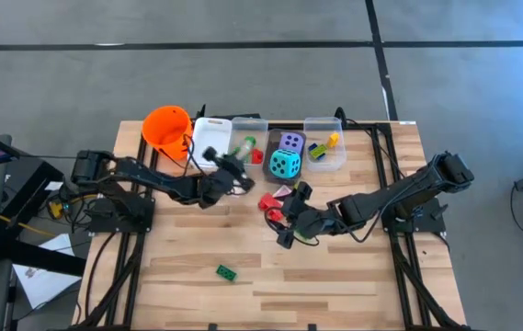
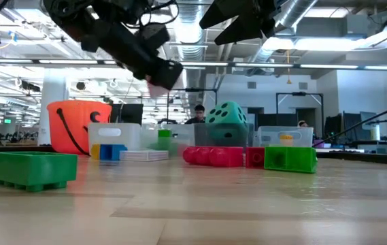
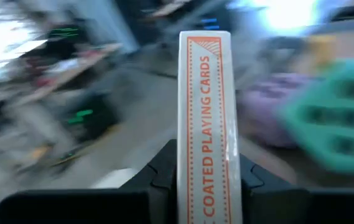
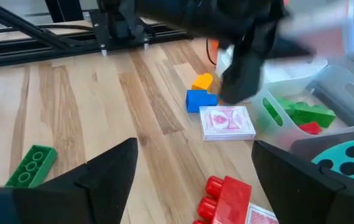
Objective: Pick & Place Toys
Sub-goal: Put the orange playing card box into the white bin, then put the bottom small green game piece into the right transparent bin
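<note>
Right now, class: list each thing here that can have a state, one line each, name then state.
left gripper: shut on the card pack, raised above the table
card pack: held on edge
right gripper: open, empty, over the red brick
red brick: lying on the table
orange bucket: standing upright
teal die: resting in a clear bin

The wooden table [image 1: 335,276] carries an orange bucket [image 1: 166,127] and clear bins [image 1: 325,156] along its far edge. Red bricks [image 1: 270,201] lie mid-table; a green brick [image 1: 226,271] sits toward the near edge.
</note>
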Robot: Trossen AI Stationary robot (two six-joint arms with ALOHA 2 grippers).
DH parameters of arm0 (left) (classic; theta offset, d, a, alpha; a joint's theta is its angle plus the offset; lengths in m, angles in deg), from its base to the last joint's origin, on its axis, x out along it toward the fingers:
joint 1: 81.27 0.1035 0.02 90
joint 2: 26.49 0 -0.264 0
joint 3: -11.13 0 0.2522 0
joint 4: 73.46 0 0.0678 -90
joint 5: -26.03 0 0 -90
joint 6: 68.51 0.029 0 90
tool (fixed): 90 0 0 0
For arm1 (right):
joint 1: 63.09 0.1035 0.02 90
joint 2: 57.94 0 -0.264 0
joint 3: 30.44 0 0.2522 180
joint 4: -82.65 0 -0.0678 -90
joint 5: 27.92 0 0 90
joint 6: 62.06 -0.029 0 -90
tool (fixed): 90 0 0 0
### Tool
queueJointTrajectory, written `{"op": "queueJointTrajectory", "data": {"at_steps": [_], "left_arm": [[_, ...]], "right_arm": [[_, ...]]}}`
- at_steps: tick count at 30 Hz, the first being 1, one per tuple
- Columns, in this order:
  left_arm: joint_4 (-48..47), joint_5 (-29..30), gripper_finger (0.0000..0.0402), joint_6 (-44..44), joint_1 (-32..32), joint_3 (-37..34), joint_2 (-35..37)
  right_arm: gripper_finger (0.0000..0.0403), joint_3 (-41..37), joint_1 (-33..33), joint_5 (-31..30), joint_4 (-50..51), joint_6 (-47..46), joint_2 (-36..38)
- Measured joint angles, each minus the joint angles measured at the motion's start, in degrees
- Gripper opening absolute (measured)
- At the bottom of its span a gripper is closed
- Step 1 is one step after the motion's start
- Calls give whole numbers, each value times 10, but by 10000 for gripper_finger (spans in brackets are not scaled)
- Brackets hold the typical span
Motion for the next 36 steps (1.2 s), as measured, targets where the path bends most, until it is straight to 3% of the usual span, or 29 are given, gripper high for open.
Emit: {"op": "queueJointTrajectory", "data": {"at_steps": [4, 13, 21, 27, 32, 36], "left_arm": [[-58, 90, 59, -8, 16, 0, 35], [-168, 78, 64, -75, 83, 0, 62], [-215, 22, 199, -138, 126, 0, 62], [-230, -2, 261, -156, 127, 0, 62], [-244, -114, 278, -150, 126, 0, 62], [-245, -311, 280, -93, 126, 0, 62]], "right_arm": [[311, 0, 1, 0, 0, 0, 0], [311, 0, 4, 0, -2, 0, 0], [311, 0, 4, 0, -2, 0, 0], [311, 0, 3, 0, -2, 0, 0], [311, 0, 3, 0, -2, 0, 0], [311, 0, 3, 0, -2, 2, 0]]}}
